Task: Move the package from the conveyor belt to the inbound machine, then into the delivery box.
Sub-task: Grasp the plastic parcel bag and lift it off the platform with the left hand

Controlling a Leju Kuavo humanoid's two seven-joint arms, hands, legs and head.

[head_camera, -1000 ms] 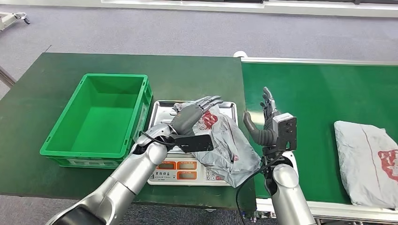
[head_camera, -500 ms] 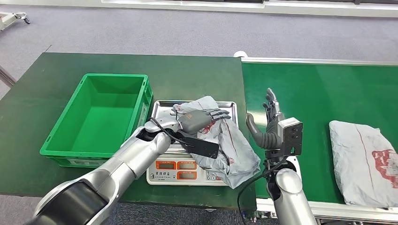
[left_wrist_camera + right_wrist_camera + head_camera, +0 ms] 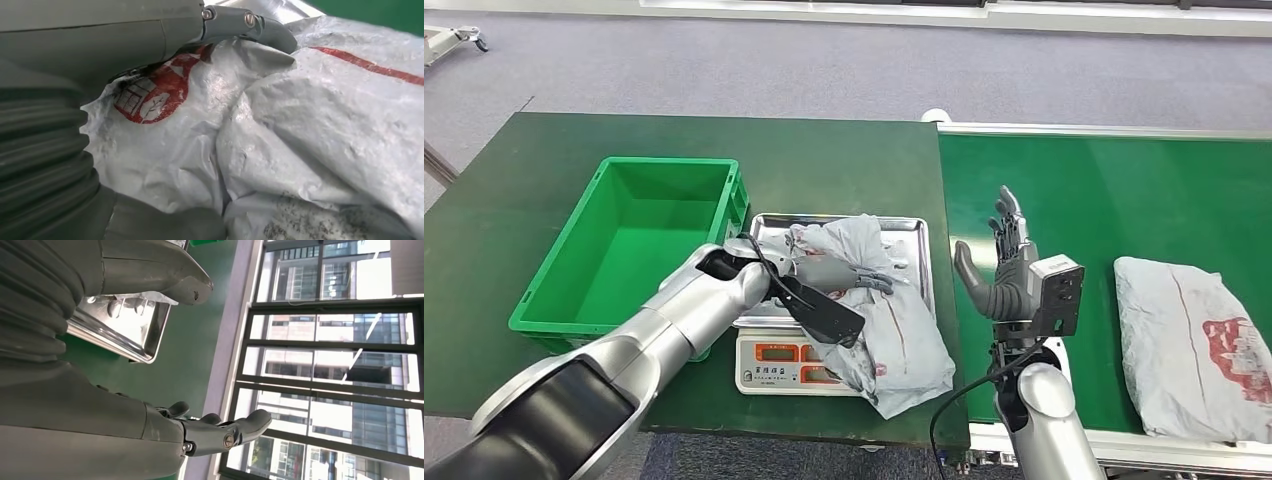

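Note:
A crumpled grey package [image 3: 902,340] with red print lies on the steel tray [image 3: 769,222] of the inbound scale [image 3: 769,352], its near end hanging past the scale's front. My left hand [image 3: 834,272] lies on the package with fingers curled over it. In the left wrist view the package [image 3: 300,125] bunches between the fingers and the thumb. My right hand [image 3: 1004,270] stands upright and open just right of the scale, over the conveyor's edge, holding nothing. The right wrist view has this hand [image 3: 100,405] beside a corner of the tray [image 3: 125,335].
An empty green delivery crate [image 3: 669,162] sits on the dark green table [image 3: 524,170] directly left of the scale. A second grey package [image 3: 1194,345] lies on the green conveyor belt [image 3: 1104,190] at the right, near its front edge.
My left hand came down from above the package and closed on it; the package bunched up and slid toward the scale's front. My right hand drew slightly right, and the second package moved left.

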